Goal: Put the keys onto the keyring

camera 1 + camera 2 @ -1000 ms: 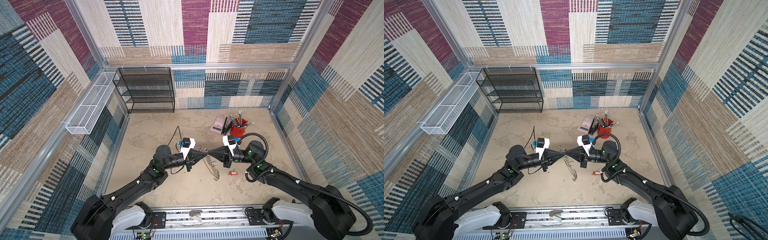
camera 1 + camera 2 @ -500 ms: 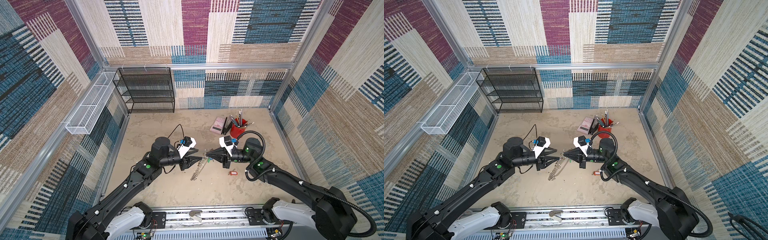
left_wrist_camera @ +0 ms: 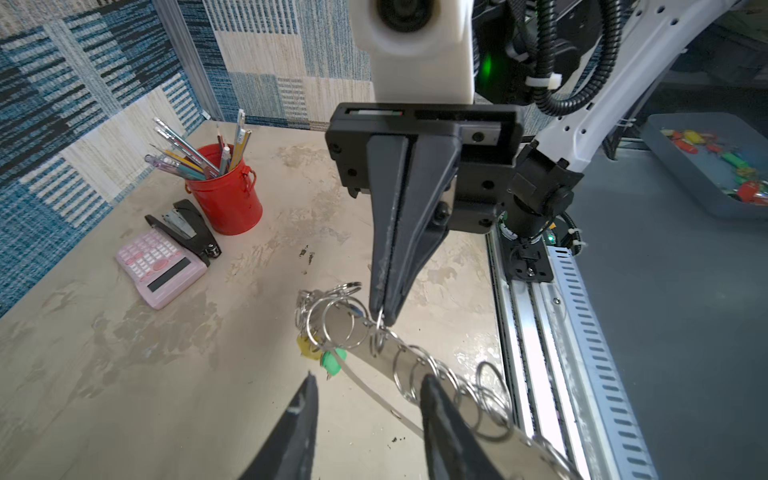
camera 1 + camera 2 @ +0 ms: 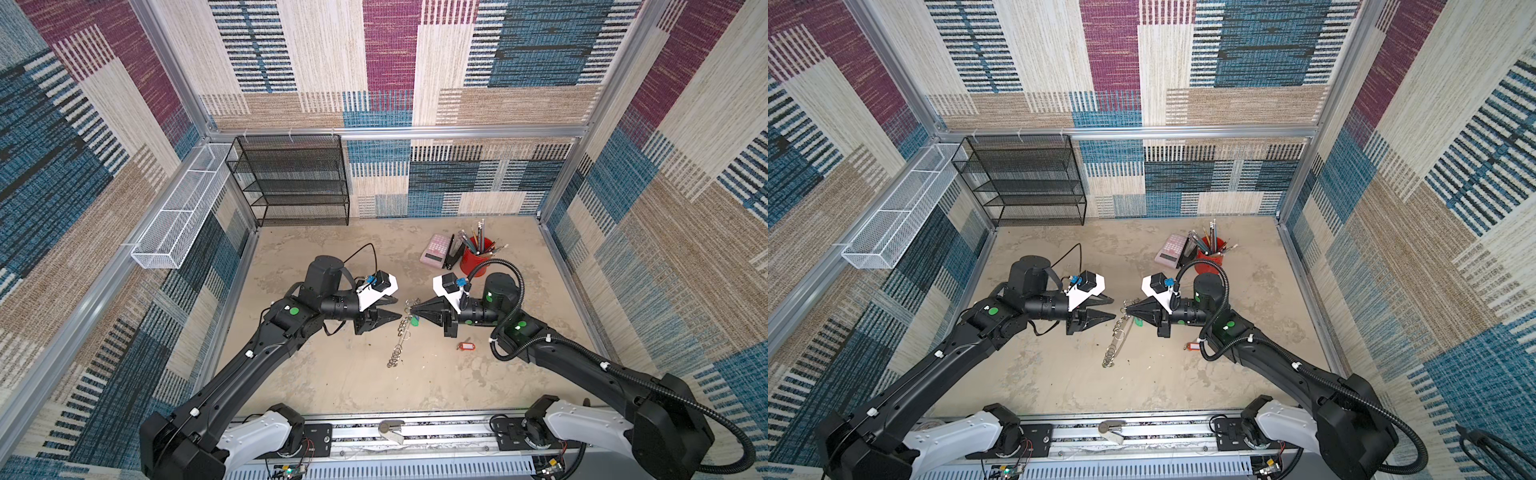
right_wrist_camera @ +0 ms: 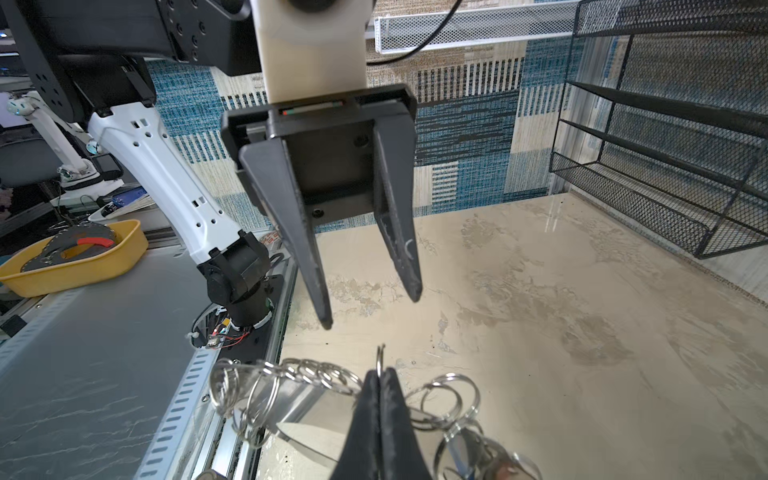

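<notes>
Clamped between the pressed-together fingers of the right gripper (image 4: 406, 309): one split ring (image 5: 380, 357) at the upper end of the keyring (image 4: 400, 340); held up there, slanting down toward the table (image 4: 332, 374); cannot tell whether resting on it at the lower end. Facing it from just beside: the left gripper (image 4: 398, 309), fingers (image 5: 309, 257) spread apart, gripping nothing; contact with the rings unclear. Strung near the clamped end, in the left wrist view: a green-tagged key (image 3: 334, 359) and a yellow-tagged key (image 3: 307, 347). Lying loose on the table near the right arm, apart from the keyring: a red-tagged key (image 4: 466, 345). Standing together at the back: red pencil tin (image 4: 476, 259); pink calculator (image 4: 434, 251); black stapler (image 4: 452, 254).
</notes>
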Available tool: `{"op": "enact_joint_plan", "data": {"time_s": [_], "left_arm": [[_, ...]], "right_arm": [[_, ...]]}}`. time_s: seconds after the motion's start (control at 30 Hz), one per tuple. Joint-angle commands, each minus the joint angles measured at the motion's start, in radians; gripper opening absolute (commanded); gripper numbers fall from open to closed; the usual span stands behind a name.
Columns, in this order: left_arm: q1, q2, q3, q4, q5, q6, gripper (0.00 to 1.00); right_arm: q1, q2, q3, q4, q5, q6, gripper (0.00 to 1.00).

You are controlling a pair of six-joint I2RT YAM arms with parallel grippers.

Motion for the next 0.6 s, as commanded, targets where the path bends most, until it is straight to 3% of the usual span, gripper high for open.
{"op": "enact_joint_plan", "data": {"time_s": [0.0,0.57], "left_arm": [[-0.005,0.013,0.024,-0.031,0.036,0.023,0.38],[-0.051,0.078,0.070,-0.041,0.027,0.008,0.23]], "right_arm": [[0.004,-0.009,-0.002,0.032,0.004,-0.005,0.00],[0.010,-0.016,-0.012,0.050,0.009,0.007,0.00]]}}
